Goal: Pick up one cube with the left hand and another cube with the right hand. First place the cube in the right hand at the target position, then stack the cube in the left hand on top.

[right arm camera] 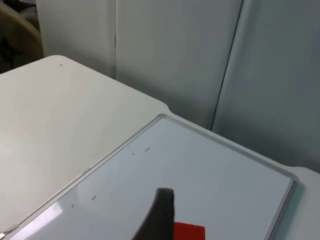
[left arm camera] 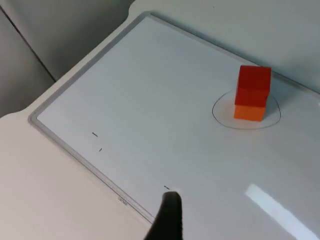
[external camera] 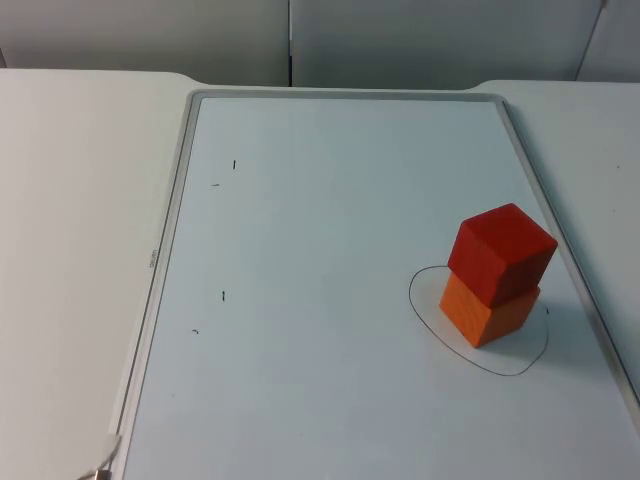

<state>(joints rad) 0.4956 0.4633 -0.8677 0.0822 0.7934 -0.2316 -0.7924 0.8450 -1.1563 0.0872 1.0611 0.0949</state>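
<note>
I judged the stacking done, the red cube [external camera: 502, 252] sitting slightly askew on the orange cube [external camera: 487, 311] inside the drawn circle [external camera: 428, 318] on the whiteboard [external camera: 300, 300], nothing left but parking; finger spread on either gripper I couldn't tell.

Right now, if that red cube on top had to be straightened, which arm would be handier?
Probably the right. The red cube sits on the orange cube inside the drawn circle toward the whiteboard's right edge, though it lies well below the right fingertip.
</note>
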